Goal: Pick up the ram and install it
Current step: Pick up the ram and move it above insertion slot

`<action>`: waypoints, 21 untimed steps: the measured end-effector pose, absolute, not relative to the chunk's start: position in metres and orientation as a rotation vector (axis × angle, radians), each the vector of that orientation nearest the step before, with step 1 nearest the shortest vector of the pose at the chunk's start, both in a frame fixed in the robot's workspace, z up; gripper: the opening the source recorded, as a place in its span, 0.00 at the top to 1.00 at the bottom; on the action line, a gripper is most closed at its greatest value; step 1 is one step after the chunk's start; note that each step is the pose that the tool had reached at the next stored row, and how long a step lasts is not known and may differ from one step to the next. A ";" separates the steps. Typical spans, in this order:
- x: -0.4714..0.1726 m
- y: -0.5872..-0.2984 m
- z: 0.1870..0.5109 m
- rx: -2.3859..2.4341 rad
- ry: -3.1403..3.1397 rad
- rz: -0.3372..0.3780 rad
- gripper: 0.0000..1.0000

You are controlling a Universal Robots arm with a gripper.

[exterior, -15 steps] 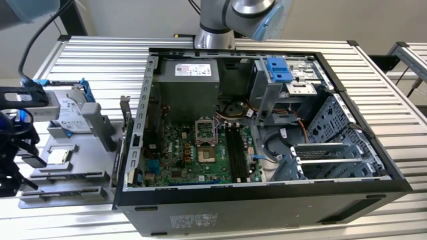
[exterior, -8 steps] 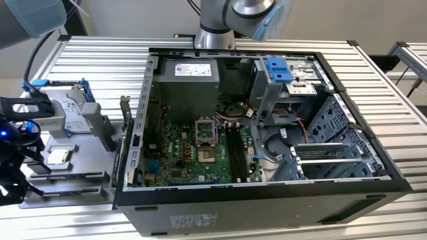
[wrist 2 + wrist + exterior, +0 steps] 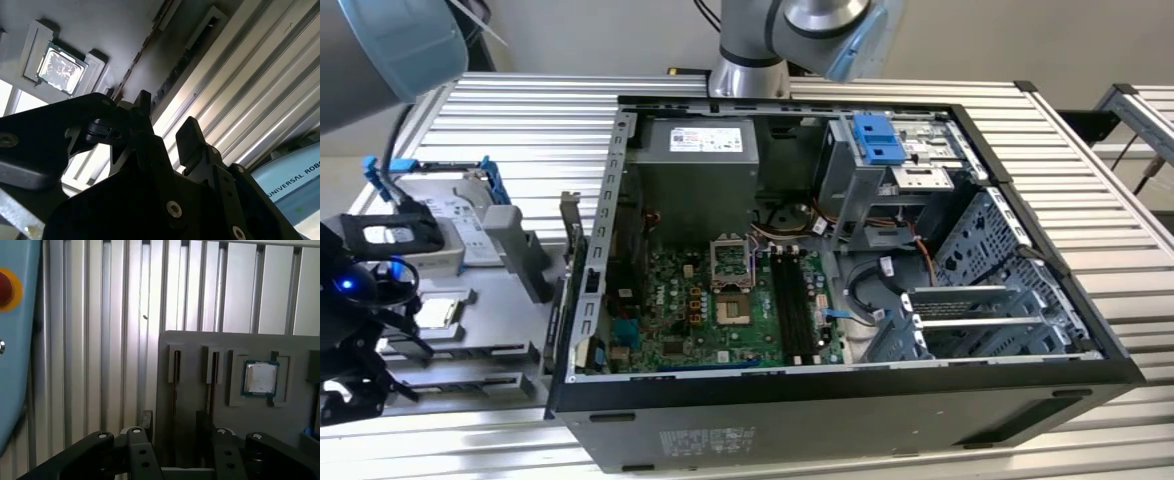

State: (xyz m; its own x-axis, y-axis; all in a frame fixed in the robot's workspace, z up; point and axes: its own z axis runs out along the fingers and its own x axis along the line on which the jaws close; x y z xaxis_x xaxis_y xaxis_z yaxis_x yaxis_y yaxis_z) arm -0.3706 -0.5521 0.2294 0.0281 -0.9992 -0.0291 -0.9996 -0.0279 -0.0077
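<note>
At about 9 o'clock from the open computer case (image 3: pixel 854 410) in the exterior view, a grey parts tray (image 3: pixel 494 300) rests on the slatted tabletop (image 3: pixel 520 110), with the arm's dark tool at the tray's 8 o'clock side. In the first wrist view the gripper (image 3: pixel 174 422) is spread wide and holds nothing. The ram (image 3: pixel 176 385) stands on edge in the tray slot farther from the processor chip (image 3: pixel 260 378) and lines up with the gap between the fingers (image 3: pixel 202 422). A neighbouring stick (image 3: pixel 214 380) stands just outside that gap. The ram's long axis seems to run with the slats, roughly 9 to 3 in the exterior view, so the jaws face its flat sides. I cannot tell whether they touch it.
</note>
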 end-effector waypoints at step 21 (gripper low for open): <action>-0.371 -0.543 0.198 -2.231 2.175 0.024 0.00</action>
